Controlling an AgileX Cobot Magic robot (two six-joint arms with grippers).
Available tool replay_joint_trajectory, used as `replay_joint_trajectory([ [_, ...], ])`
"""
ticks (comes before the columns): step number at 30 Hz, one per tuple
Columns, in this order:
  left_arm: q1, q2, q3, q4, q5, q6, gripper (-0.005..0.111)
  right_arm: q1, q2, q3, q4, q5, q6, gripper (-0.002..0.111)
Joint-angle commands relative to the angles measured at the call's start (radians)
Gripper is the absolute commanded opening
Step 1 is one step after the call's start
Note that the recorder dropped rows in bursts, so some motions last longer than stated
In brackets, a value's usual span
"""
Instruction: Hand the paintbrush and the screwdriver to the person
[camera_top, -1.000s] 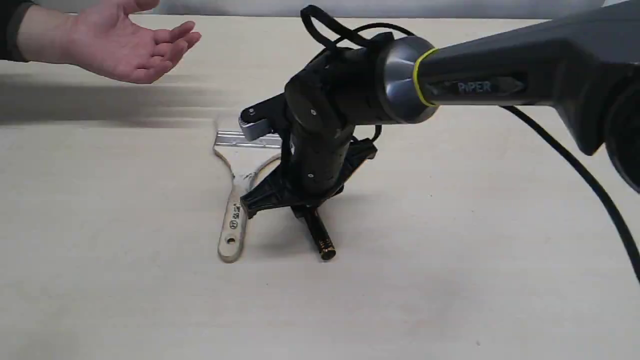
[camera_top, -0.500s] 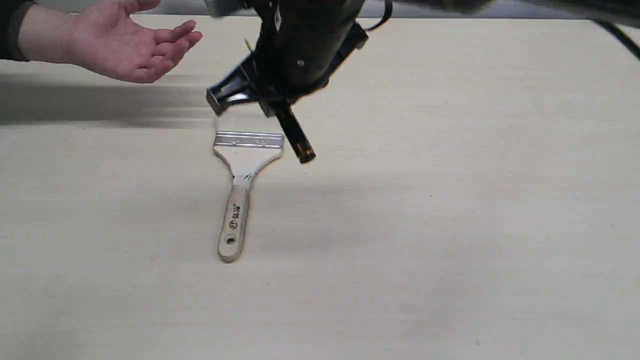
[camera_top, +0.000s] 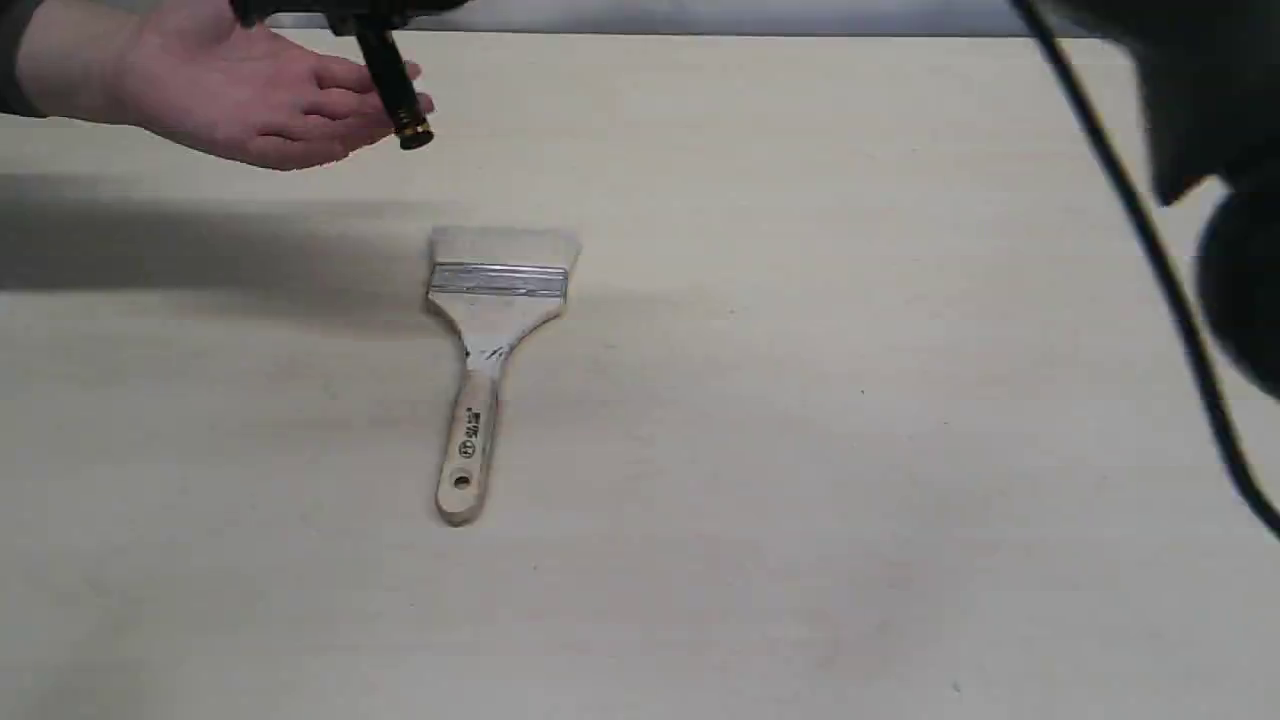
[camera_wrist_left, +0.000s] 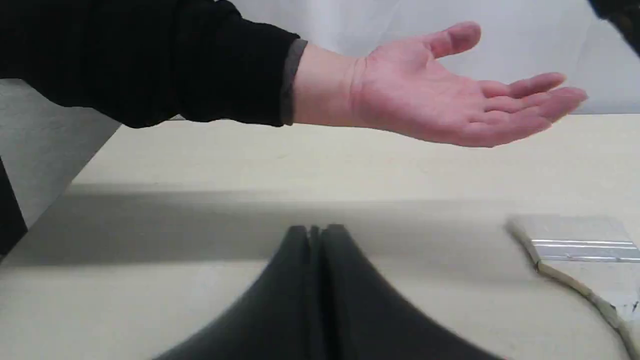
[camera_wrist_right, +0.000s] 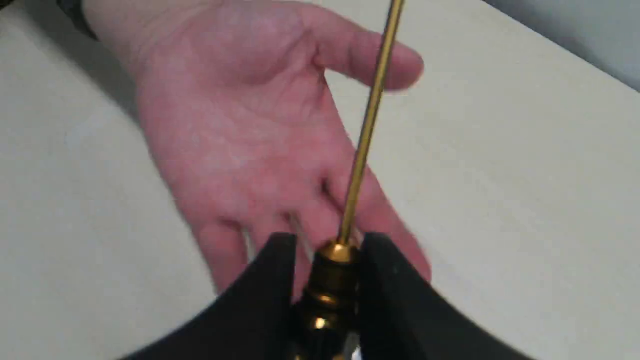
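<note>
The paintbrush (camera_top: 490, 330) lies flat on the table, bristles toward the far edge; its ferrule end also shows in the left wrist view (camera_wrist_left: 575, 240). My right gripper (camera_wrist_right: 327, 245) is shut on the screwdriver (camera_wrist_right: 370, 115) at its gold collar. It holds the tool over the person's open palm (camera_wrist_right: 240, 115). In the exterior view the black handle (camera_top: 395, 85) hangs tilted in front of the person's fingers (camera_top: 230, 90), and the gripper itself is mostly cut off at the top edge. My left gripper (camera_wrist_left: 315, 235) is shut and empty, well above the table.
The right arm's dark body and its cable (camera_top: 1150, 250) blur across the right side of the exterior view. The pale table (camera_top: 800, 500) holds only the brush. A grey wall runs behind the table's far edge.
My right gripper has lifted the screwdriver off the table beside the brush and carried it up and to the left, over the person's hand. The brush has not moved.
</note>
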Motion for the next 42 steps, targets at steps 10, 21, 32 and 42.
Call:
replay_joint_trajectory([
  [10,-0.008,-0.002,0.002,-0.001,-0.007,-0.002,0.0,-0.001,0.215,-0.215,0.084,-0.048,-0.04,0.042],
  [21,-0.008,-0.002,0.002,-0.003,-0.006,-0.002,0.0,-0.001,0.19,-0.259,0.041,0.245,0.002,0.04],
  [32,-0.008,-0.002,0.002,-0.003,-0.006,-0.002,0.0,0.011,0.181,-0.316,0.02,0.471,0.162,0.045],
  [42,-0.008,-0.002,0.002,-0.003,-0.006,-0.002,0.0,0.068,0.199,-0.237,-0.138,0.471,0.278,0.045],
])
